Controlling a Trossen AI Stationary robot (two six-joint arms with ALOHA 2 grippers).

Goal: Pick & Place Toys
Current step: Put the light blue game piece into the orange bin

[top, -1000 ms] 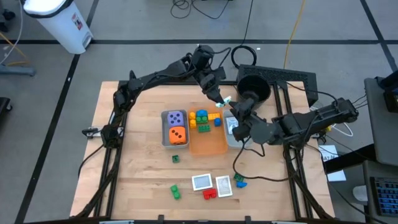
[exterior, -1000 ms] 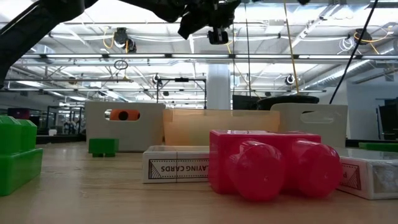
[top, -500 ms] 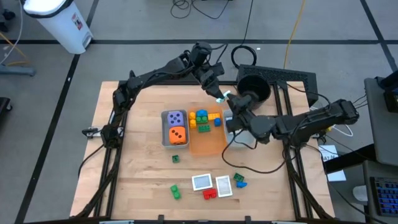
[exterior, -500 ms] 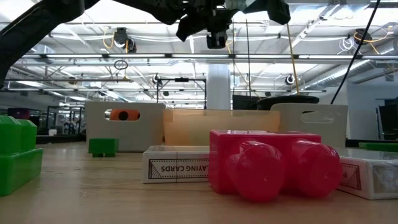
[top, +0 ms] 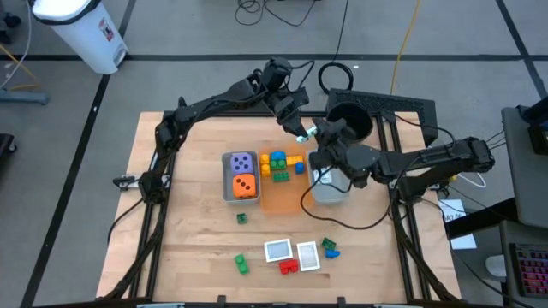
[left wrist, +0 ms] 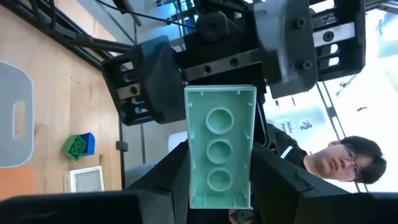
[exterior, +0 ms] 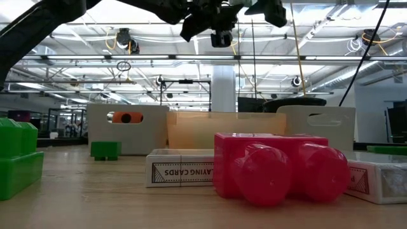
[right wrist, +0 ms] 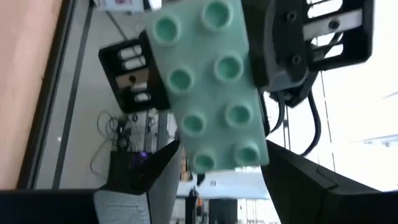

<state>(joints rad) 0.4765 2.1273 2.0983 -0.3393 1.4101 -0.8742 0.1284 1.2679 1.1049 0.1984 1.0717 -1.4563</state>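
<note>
– Left claw (top: 300, 133) from above: where is it, and what's in it?
– High over the far edge of the orange tray (top: 287, 198), pinching a mint brick (top: 306, 136). It has barely shifted in the last second.
– So what moved?
– The right claw (top: 324, 135). A second ago it hung over the right grey tray (top: 330, 190). Now it has shifted a little toward the far side, still beside the left claw, and that tray lies partly uncovered.
– Low view?
– Both claws sit at the very top, well above the table. The right one was not there a second ago. A red brick (exterior: 270, 166) and a card box (exterior: 181, 168) lie untouched near the lens.
– Left wrist?
– The brick fills the middle, studs-down face toward the lens, clamped between the dark fingers. The right claw faces it from just behind. A person shows beyond.
– Right wrist?
– The studded face is close in, and the right fingers (right wrist: 155, 171) stand spread on either side. I cannot tell whether they touch it yet.
– Meaning?
– It looks like a handover in mid-air. I'd judge the right claw must close before the left lets go, or the brick drops. Several toys wait at the near edge.
</note>
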